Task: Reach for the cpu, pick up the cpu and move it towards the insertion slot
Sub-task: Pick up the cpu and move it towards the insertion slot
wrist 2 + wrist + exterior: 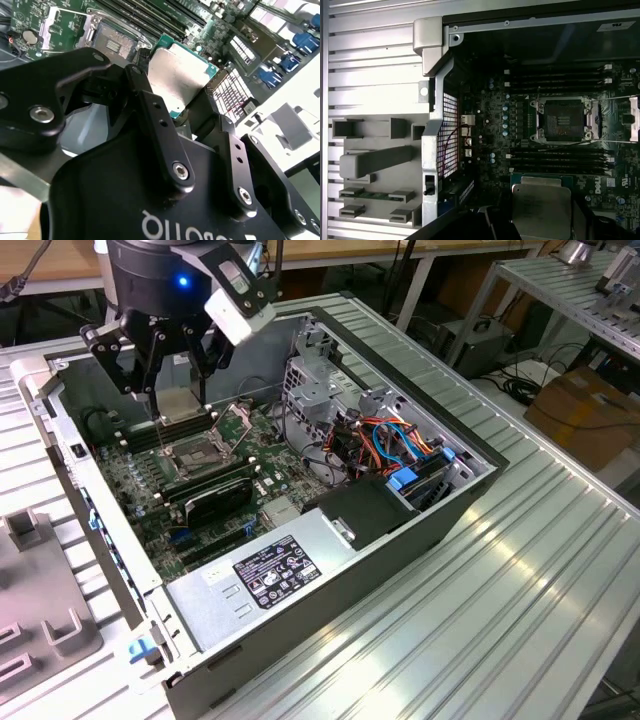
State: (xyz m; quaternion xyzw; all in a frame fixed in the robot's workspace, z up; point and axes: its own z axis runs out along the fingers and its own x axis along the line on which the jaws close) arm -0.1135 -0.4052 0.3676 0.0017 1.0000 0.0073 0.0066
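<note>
The cpu [180, 403] is a flat silver-tan square with a green edge. My gripper [182, 410] is shut on it and holds it in the air inside the open computer case. The chip hangs just above the motherboard [150, 490], a little toward the case's back wall from the open, dark insertion slot [195, 453]. The slot's metal frame [238, 423] is swung up beside it. In the second wrist view the cpu [177, 75] sits between my black fingers [150, 107]. In the first wrist view the cpu [541, 207] lies apart from the slot [563, 118], with memory sticks between them.
The case walls [400, 370] ring the board. A power supply [270, 570] and a drive cage with blue and orange cables [400, 445] sit beside the board in the exterior view. Memory sticks [205, 480] flank the slot. A grey fixture [40, 620] rests on the ribbed table at the exterior view's left.
</note>
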